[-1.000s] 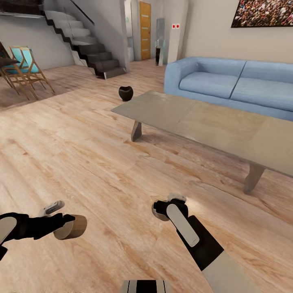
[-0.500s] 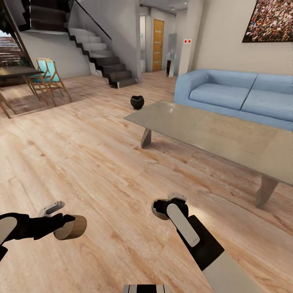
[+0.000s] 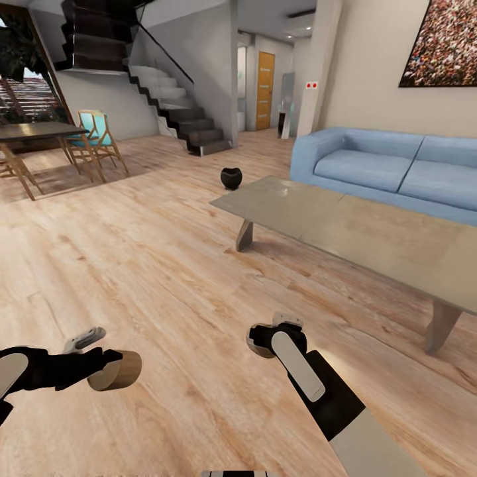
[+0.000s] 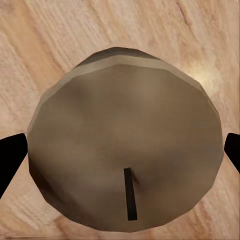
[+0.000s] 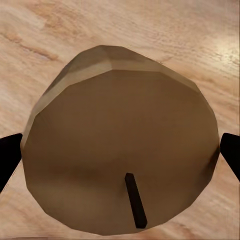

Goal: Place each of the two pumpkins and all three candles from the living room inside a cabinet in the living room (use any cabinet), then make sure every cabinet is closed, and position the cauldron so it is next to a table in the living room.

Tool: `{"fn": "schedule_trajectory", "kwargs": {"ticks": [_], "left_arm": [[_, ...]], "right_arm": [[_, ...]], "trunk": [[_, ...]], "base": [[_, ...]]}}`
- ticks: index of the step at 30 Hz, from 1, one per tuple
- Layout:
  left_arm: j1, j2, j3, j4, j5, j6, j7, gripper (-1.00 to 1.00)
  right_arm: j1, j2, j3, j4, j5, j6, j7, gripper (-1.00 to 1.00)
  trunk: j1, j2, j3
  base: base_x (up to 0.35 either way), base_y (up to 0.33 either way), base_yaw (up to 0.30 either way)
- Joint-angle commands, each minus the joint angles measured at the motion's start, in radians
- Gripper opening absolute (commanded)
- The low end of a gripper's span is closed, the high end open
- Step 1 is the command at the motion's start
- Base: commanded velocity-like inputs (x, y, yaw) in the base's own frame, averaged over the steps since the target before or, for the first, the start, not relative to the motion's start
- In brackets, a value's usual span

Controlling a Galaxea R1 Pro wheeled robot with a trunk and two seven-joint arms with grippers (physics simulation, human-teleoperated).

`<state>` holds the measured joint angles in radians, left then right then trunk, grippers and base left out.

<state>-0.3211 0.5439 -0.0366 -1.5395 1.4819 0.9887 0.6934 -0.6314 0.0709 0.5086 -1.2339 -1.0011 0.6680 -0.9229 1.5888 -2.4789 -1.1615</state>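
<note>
Two candles ride with us, one squeezed in our left pincer (image 3: 109, 371), one in our right pincer (image 3: 262, 341); the cauldron (image 3: 231, 177) sits far ahead by the coffee table (image 3: 371, 228).

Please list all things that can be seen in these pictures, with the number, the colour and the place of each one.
candle: two, beige-tan; one in the left gripper, one in the right gripper
cauldron: one, black; on the floor beyond the table's far end, apart from it
coffee table: one, glossy grey; in front of the sofa
sofa: one, blue; against the right wall
picture: one, many-coloured; on the wall above the sofa
staircase: one, dark steps; at the back
door: one, orange-brown; in the back hallway
dining table: one, dark; far left
chair: at least two, wooden, one with a turquoise seat; beside the dining table
floor: light wood planks
left gripper: black, shut on a candle
right gripper: black and white, shut on a candle
</note>
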Motion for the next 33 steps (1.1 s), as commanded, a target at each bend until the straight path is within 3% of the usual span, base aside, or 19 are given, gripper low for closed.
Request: {"fn": "schedule_trajectory", "kwargs": {"ticks": [1, 14, 19, 29, 33], "left_arm": [[-0.001, 0.001, -0.002, -0.001, 0.009, 0.001, 0.011, -1.00], [-0.001, 0.001, 0.003, -0.001, 0.011, 0.001, -0.001, -1.00], [-0.001, 0.001, 0.002, -0.001, 0.011, 0.001, 0.008, -1.00], [-0.001, 0.001, 0.001, -0.001, 0.011, 0.001, 0.011, -1.00], [-0.001, 0.001, 0.001, -0.001, 0.011, 0.001, 0.004, -1.00]], "right_arm": [[-0.001, 0.000, 0.001, -0.001, -0.007, 0.004, -0.007, -1.00], [-0.001, 0.000, 0.001, -0.001, -0.006, 0.005, -0.002, -1.00], [-0.001, 0.000, 0.001, -0.002, -0.006, 0.005, -0.002, -1.00], [-0.001, 0.000, 0.001, -0.004, -0.007, 0.004, -0.002, -1.00], [-0.001, 0.000, 0.001, -0.003, -0.007, 0.005, -0.002, -1.00]], "trunk": [[-0.004, 0.007, 0.002], [-0.004, 0.007, 0.002], [-0.023, 0.042, 0.018], [-0.062, 0.112, 0.049], [-0.062, 0.112, 0.049]], "base": [[0.000, 0.000, 0.269], [0.000, 0.000, 0.284], [0.000, 0.000, 0.242], [0.000, 0.000, 0.061], [0.000, 0.000, 0.253]]}}
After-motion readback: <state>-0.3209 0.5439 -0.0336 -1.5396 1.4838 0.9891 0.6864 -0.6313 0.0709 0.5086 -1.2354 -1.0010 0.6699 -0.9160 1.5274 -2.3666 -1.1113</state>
